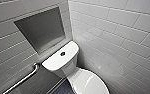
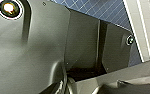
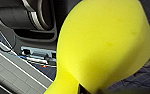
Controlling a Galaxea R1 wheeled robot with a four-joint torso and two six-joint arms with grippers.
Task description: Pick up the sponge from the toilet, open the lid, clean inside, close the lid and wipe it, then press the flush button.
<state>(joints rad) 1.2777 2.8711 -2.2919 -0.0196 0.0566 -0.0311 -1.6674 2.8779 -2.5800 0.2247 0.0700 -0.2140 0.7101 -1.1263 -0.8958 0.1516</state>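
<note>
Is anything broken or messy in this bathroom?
Nothing looks broken or spilled. The toilet looks clean, its lid shut and straight. The only funny thing is the yellow sponge, squashed narrow at one end.

Toilet (image 1: 66, 67) glossy ceramic; sponge (image 3: 103, 45) matt foam; rail (image 1: 23, 80) shiny metal.

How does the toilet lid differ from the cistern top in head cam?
Shape: the lid is an oval; the cistern top is a flat, boxy oblong.
Fittings: the cistern top carries the small dark flush button in its middle; the lid is bare.
Place: the cistern top sits against the wall below the grey niche; the lid lies lower, nearer the camera, closed.
Shared: both white and glossy.
</note>
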